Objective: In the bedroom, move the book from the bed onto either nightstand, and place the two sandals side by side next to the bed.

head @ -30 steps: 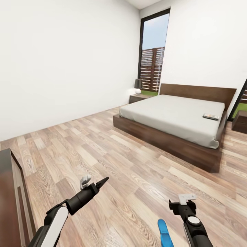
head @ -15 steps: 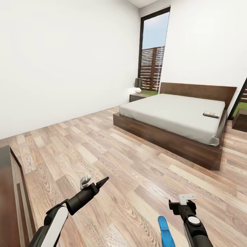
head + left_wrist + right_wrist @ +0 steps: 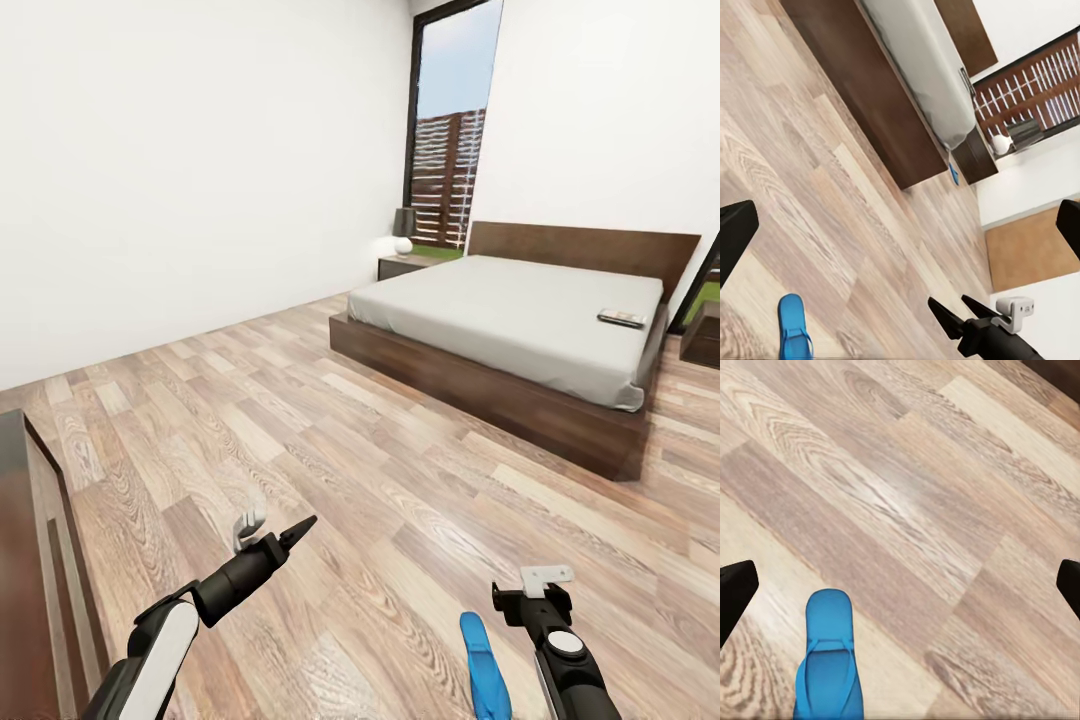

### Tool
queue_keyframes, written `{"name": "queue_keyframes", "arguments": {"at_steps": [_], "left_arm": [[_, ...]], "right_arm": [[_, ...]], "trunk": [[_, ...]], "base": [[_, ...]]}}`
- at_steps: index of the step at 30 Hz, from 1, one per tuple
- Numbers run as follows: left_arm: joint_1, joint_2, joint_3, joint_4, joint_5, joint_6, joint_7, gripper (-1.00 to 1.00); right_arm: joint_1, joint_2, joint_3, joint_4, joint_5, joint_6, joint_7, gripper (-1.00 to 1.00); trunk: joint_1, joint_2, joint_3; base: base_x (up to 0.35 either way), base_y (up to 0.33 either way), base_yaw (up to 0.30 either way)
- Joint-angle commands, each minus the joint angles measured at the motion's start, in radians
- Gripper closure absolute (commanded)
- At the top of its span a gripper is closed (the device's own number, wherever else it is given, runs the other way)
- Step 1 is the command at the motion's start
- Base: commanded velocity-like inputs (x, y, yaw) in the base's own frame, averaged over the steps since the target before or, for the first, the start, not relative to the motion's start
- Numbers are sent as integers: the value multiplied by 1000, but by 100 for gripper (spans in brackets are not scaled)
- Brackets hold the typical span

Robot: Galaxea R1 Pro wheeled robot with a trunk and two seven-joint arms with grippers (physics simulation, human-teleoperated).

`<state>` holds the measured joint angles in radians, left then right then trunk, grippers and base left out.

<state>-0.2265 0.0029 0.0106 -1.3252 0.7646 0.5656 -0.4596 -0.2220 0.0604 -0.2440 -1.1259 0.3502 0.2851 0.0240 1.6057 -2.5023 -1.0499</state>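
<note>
The bed [image 3: 520, 320] stands at the right of the head view, and the book [image 3: 621, 319] lies on its mattress near the right edge. One nightstand [image 3: 402, 266] carries a lamp beyond the bed; another nightstand [image 3: 704, 336] is at the right edge. A blue sandal [image 3: 483, 665] lies on the floor just left of my right gripper [image 3: 522, 598], whose wrist view shows the sandal [image 3: 830, 666] between wide-apart fingertips [image 3: 735, 589]. My left gripper [image 3: 303, 524] hovers open over bare floor. In the left wrist view the second sandal [image 3: 953, 174] lies by the bed's corner.
A dark brown dresser [image 3: 30, 570] fills the lower left corner, close to my left arm. Wood-plank floor [image 3: 330, 450] stretches between me and the bed. White walls and a tall dark-framed window [image 3: 445, 130] close the room behind.
The whole head view has shifted a little, so the bed and the near sandal sit slightly higher in the picture. Both arms have kept their pose.
</note>
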Motion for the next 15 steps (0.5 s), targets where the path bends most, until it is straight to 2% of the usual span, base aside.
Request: {"name": "queue_keyframes", "arguments": {"at_steps": [1, 15], "left_arm": [[0, 0, 1, 0, 7, 8, -1, -100], [0, 0, 1, 0, 7, 7, -1, -100]], "right_arm": [[0, 1, -2, -2, 9, 5, 2, -100], [0, 2, -1, 5, 9, 5, 3, -100]], "trunk": [[0, -1, -5], [6, -4, -59]], "base": [[0, 0, 0], [0, 0, 0]]}}
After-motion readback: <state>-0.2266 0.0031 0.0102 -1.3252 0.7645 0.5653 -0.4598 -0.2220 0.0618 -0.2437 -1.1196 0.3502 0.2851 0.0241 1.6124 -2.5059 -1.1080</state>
